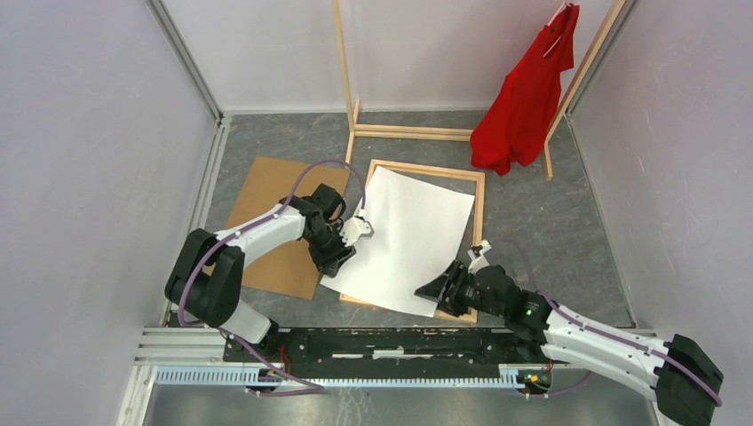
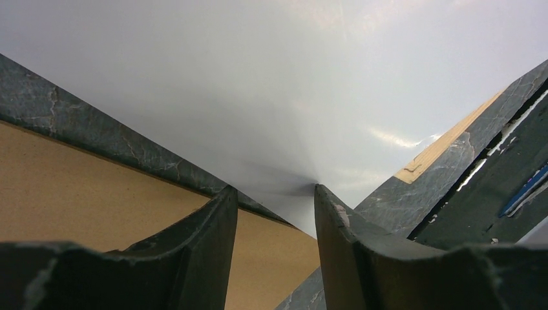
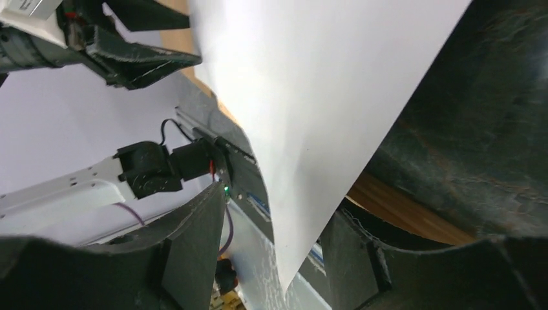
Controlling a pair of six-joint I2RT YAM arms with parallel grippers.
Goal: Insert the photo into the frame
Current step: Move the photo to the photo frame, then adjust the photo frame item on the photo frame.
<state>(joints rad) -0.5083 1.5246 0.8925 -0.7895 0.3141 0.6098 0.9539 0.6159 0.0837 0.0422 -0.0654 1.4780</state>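
Note:
The photo [image 1: 413,235] lies white side up, skewed across the light wooden frame [image 1: 480,204], its near edge hanging over the frame's front rail. My left gripper [image 1: 342,248] sits at the photo's left corner. In the left wrist view its jaws [image 2: 273,190] are open, and the right fingertip [image 2: 323,197] presses on the white sheet [image 2: 271,84] near that corner. My right gripper [image 1: 441,288] is at the photo's near right corner. In the right wrist view that corner [image 3: 323,97] hangs loose between the open fingers [image 3: 278,203], touching neither; the frame's wood [image 3: 400,206] shows behind.
A brown cardboard backing board [image 1: 275,222] lies left of the frame, under my left arm. A wooden clothes rack [image 1: 404,131] with a red shirt [image 1: 524,89] stands at the back. Grey walls close in both sides, and a metal rail [image 1: 355,342] runs along the near edge.

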